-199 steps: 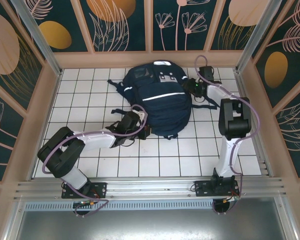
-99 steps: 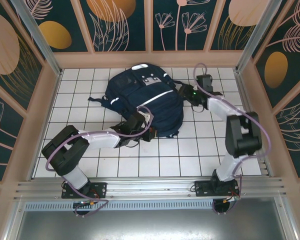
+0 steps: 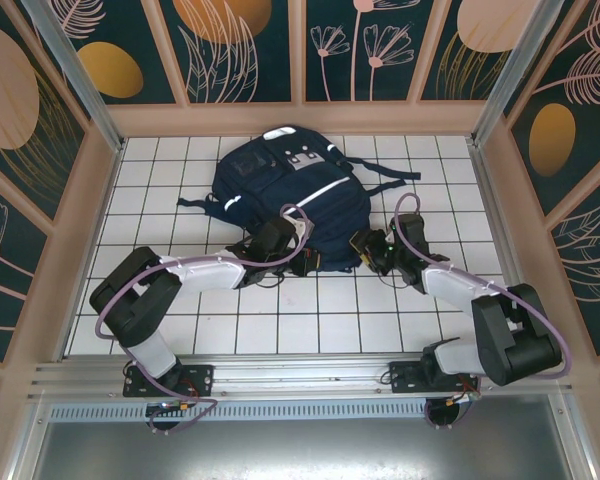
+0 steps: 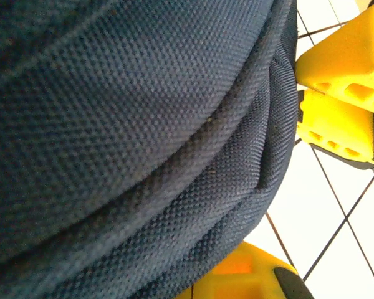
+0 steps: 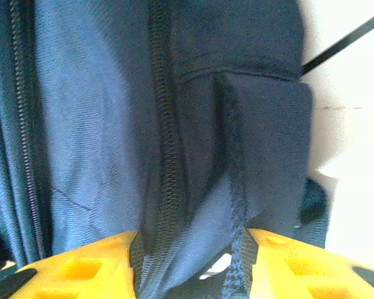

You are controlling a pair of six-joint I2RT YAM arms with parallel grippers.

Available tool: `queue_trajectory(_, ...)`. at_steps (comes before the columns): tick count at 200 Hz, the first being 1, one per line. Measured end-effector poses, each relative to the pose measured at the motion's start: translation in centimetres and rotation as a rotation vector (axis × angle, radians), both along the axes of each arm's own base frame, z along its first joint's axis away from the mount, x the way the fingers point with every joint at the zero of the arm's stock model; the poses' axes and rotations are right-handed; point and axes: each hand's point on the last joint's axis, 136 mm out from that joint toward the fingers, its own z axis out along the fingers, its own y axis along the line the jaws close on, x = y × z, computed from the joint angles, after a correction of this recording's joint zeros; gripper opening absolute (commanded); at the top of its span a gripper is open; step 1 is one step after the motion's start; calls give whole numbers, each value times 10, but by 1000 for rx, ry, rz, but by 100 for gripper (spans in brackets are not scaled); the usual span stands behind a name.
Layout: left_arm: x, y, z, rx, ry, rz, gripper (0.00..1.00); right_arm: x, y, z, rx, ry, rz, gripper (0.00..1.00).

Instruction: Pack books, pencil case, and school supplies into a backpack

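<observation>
Navy fabric dominates the overhead view: the backpack (image 3: 280, 195) lies flat in the far middle of the white tiled table (image 3: 180, 300), with a white reflective stripe (image 3: 320, 190) across it. The white front patches (image 3: 305, 158) carry small dark marks, too small to read. Whatever is inside the bag is hidden. A dark strap (image 3: 385, 175) trails off to its right. The left gripper (image 3: 305, 260) sits at the bag's near edge, and the right gripper (image 3: 363, 248) is at its near right corner, close beside the left.

From the left wrist, coarse woven backpack cloth (image 4: 112, 124) bulges over nearly everything and bears no label. One yellow finger (image 4: 237, 280) pokes out underneath, cut off by the frame. The jaws are pressed together, but the cloth hides whether a fold is caught in them. More yellow finger parts (image 4: 343, 68) show at the right edge, and I cannot tell whose they are.

From the right wrist, the right gripper (image 5: 192, 240) is open around a thick seam of the backpack (image 5: 100, 124) beside a zipper (image 5: 165, 124). The cloth fills the gap between both yellow fingers (image 5: 81, 268). No writing is visible.
</observation>
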Motion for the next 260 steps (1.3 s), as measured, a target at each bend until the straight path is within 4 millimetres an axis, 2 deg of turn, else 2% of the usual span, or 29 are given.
queue_trajectory(27,0,0,0,0,0,0,0,-2,14,3,44,3,38,47)
queue_trajectory(48,0,0,0,0,0,0,0,-4,15,7,30,2,37,45)
queue_trajectory(92,0,0,1,-1,-1,0,0,-12,0,53,3,-114,-14,29)
queue_trajectory(111,1,-1,2,-3,-3,0,0,-17,-2,58,23,-109,-41,29)
queue_trajectory(126,1,-1,2,-4,-3,0,0,-25,2,48,44,-70,-43,33)
queue_trajectory(152,0,-2,3,-12,7,1,0,-38,12,19,51,43,-26,41)
queue_trajectory(177,1,-2,3,-19,13,4,0,-38,21,6,60,87,-18,44)
queue_trajectory(217,1,-2,4,-23,14,7,0,-36,32,-13,67,138,-11,44)
queue_trajectory(241,1,-2,4,-23,14,7,0,-33,36,-29,69,174,-14,38)
queue_trajectory(260,1,-2,3,-20,18,7,0,-28,40,-36,81,185,-18,24)
